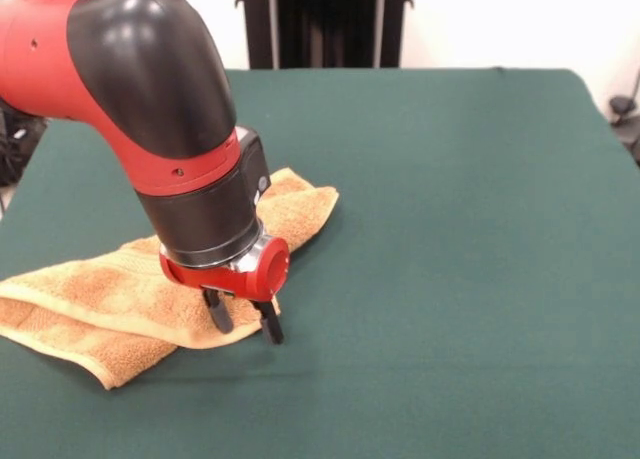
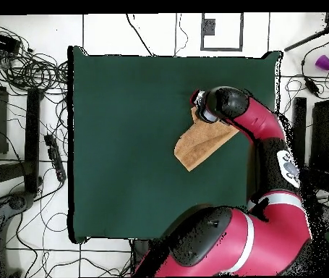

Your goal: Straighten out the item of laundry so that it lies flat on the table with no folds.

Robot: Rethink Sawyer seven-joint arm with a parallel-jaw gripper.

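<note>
The orange-yellow towel (image 1: 100, 299) lies folded over on itself on the dark green table (image 1: 450, 229), running from the left edge towards the middle. Its near left part is doubled, with a thick fold along the front. My gripper (image 1: 245, 319) points down at the towel's near right edge. Its two fingers stand apart: one finger (image 1: 218, 311) is over the towel, the other is at the cloth's edge by the green top. I cannot see cloth pinched between them. In the overhead view the gripper (image 2: 198, 101) is at the far end of the towel (image 2: 199, 141), and the arm hides part of it.
The red and black arm (image 1: 150, 89) comes down from the upper left and covers the towel's middle. Cables and gear (image 2: 30, 79) lie on the floor beside the table. A purple cup (image 2: 324, 62) is on the floor beyond one corner.
</note>
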